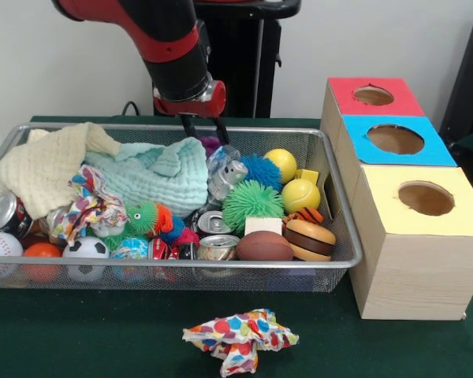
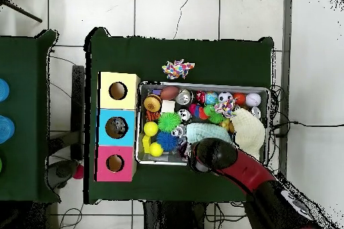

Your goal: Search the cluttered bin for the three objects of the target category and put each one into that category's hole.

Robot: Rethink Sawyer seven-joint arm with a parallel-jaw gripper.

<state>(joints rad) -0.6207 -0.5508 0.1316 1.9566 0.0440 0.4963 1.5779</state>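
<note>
Spotted multicoloured cloth [image 1: 240, 339] is seen outside the wire mesh bin [image 1: 343, 236].
Hand [image 1: 202, 126], fully open and empty, could be snagged by the mint muslin cloth [image 1: 162, 177].

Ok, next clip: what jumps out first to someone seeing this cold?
The wire bin packed with balls, cans and cloths, with the red arm's gripper hanging over its far side above a mint-green cloth. Beside the bin stand three wooden boxes with holes, topped red, blue and yellow. A spotted cloth lies outside, on the green table.
</note>
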